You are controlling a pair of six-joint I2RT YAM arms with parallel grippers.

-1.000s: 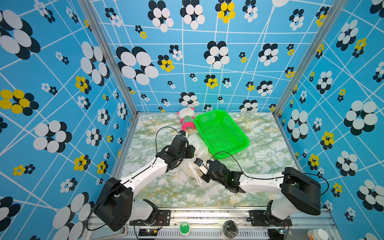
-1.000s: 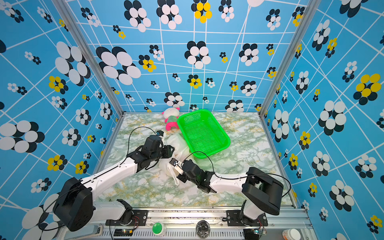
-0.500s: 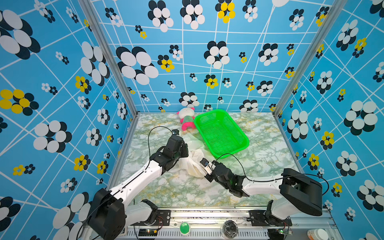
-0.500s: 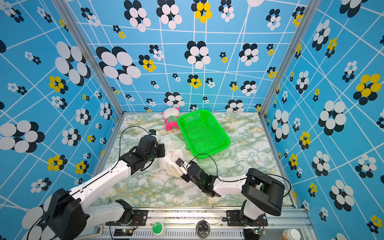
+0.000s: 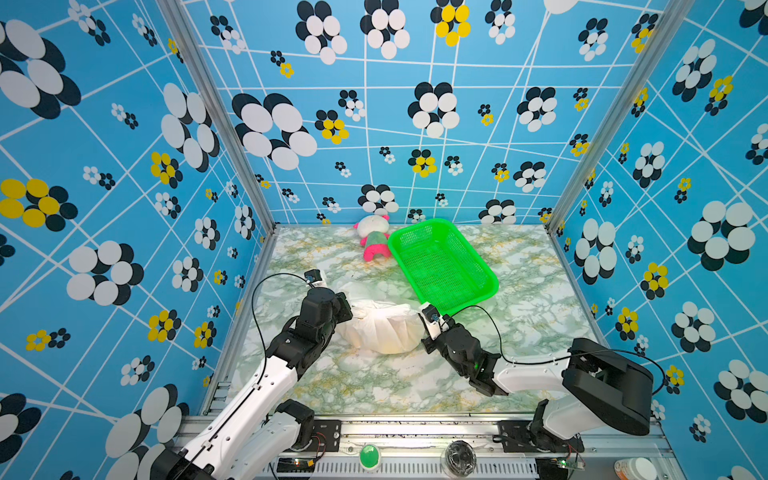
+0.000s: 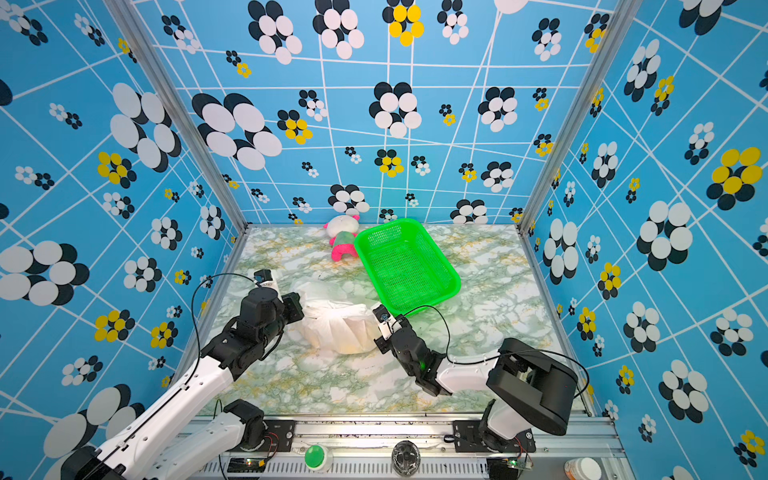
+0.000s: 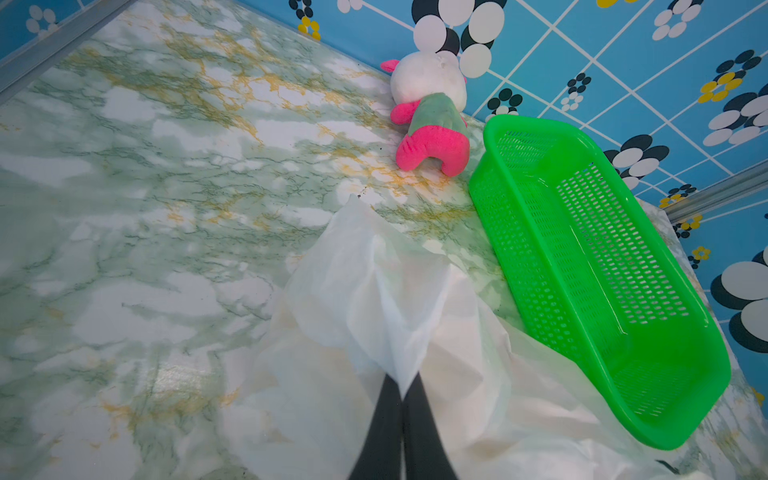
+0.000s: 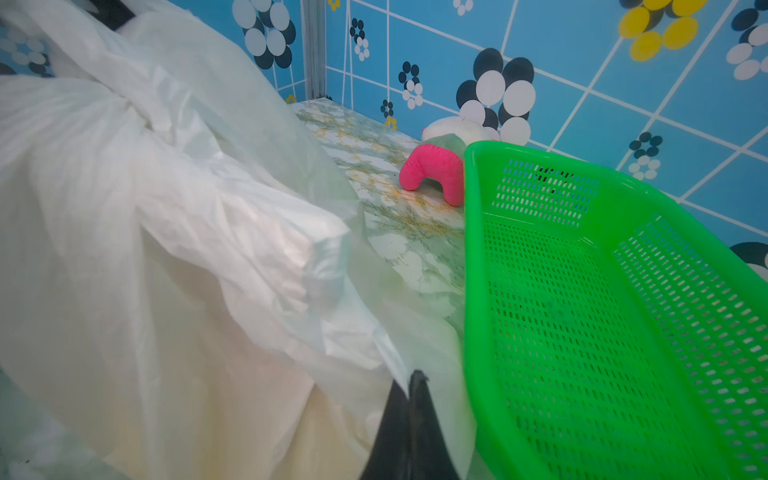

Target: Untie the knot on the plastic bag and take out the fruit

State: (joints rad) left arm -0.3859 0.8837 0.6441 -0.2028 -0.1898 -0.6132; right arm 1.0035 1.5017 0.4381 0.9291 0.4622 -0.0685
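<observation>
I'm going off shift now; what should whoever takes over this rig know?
Left gripper: shut on a fold of the bag.
Right gripper: shut on the bag's opposite edge.
Bag lies between both arms, beside the empty basket.
Done: both grips set; no fruit out.
Left: loosen the knot, which I cannot make out, then remove the fruit.

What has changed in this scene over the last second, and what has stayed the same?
The left hand closed on the plastic bag and drew back leftwards. The right hand, shut on the bag's other side, shifted right, so the bag is now stretched between them. The green basket and plush doll have not moved.
</observation>
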